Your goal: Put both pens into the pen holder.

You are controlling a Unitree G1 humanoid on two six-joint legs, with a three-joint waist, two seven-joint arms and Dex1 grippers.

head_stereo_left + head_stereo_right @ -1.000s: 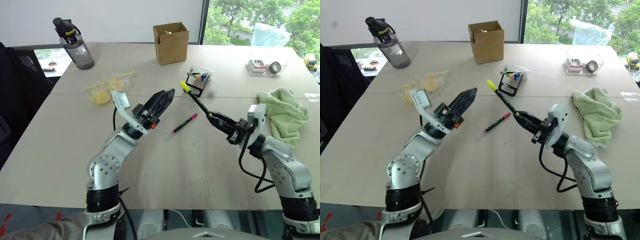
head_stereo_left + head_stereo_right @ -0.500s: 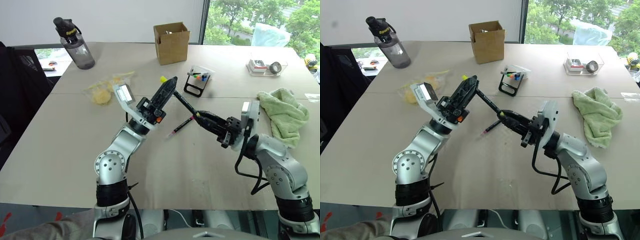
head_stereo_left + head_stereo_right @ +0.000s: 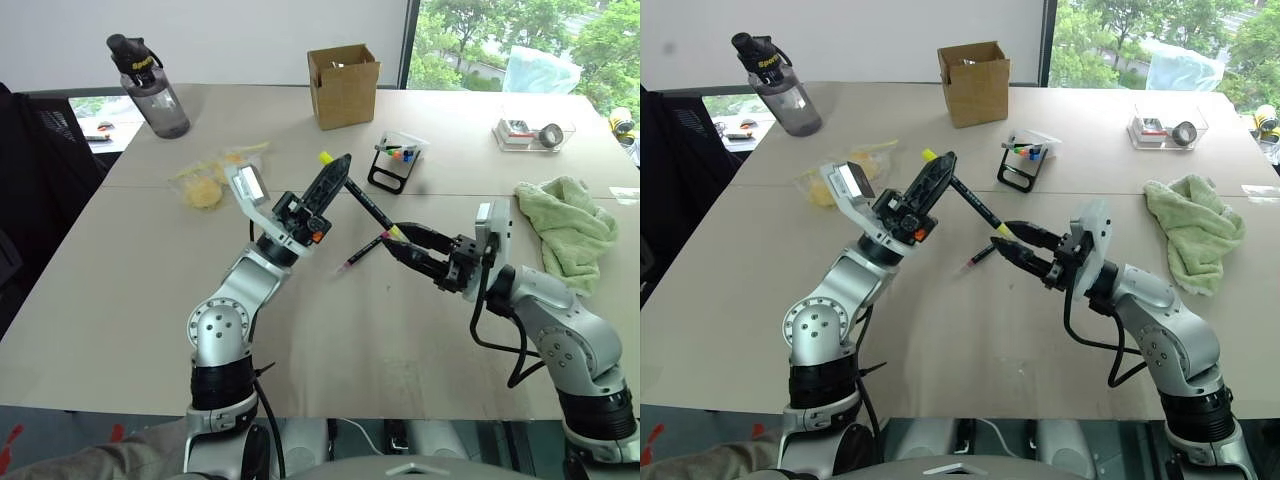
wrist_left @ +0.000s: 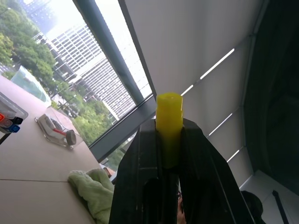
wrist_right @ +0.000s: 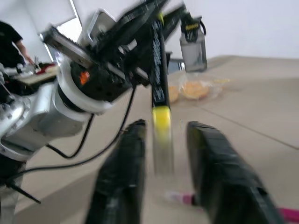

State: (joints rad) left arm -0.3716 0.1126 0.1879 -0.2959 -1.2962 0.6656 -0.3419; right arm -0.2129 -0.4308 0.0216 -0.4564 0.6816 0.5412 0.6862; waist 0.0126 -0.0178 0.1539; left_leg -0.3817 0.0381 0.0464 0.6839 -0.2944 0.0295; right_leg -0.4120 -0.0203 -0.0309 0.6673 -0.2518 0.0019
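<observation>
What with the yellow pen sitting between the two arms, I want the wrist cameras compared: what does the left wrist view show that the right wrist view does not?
Left wrist view: the green towel and the clear tray with tape rolls.
Right wrist view: the pink pen lying on the table, the water bottle, and the right gripper, jaws open either side of the held pen's lower yellow end.
Both: the yellow pen, clamped in the left gripper, jaws shut.

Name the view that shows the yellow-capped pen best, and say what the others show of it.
The left eye view: the yellow-capped pen shows at full length, clamped in the left tool. The right eye view shows the same. The left wrist view gives just its yellow end; the right wrist view a blurred stretch between open fingers.
</observation>
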